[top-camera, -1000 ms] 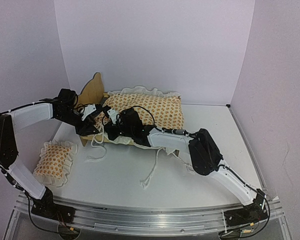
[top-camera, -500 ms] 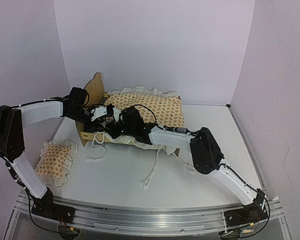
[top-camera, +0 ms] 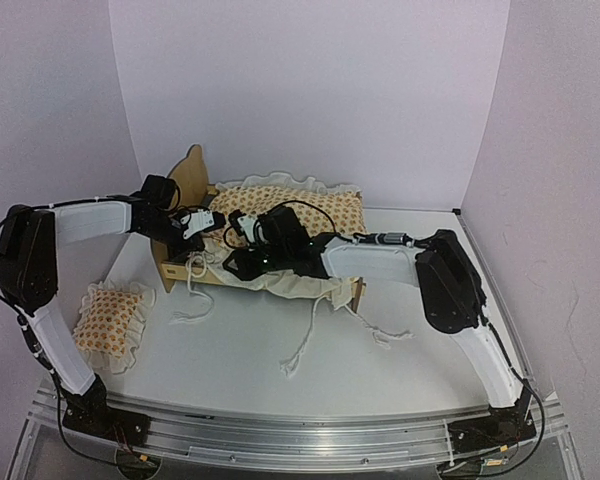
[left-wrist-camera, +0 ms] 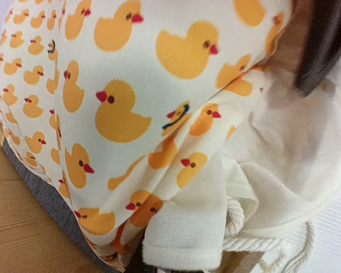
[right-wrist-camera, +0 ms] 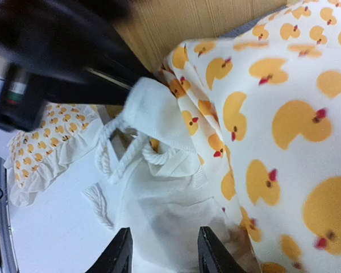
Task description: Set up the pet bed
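Right wrist view shows left fingers point(right-wrist-camera: 111, 71) pinching duck cushion tab point(right-wrist-camera: 145, 105) at pet bed point(top-camera: 185, 178) 9 o'clock end; right fingers point(right-wrist-camera: 120, 253) spread.

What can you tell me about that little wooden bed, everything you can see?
The pet bed is light plywood, with a tall scalloped headboard at one end, low side rails and a grey base. It stands on the table, toward the back. A duck-print cushion lies over most of it, spilling over the near rail.
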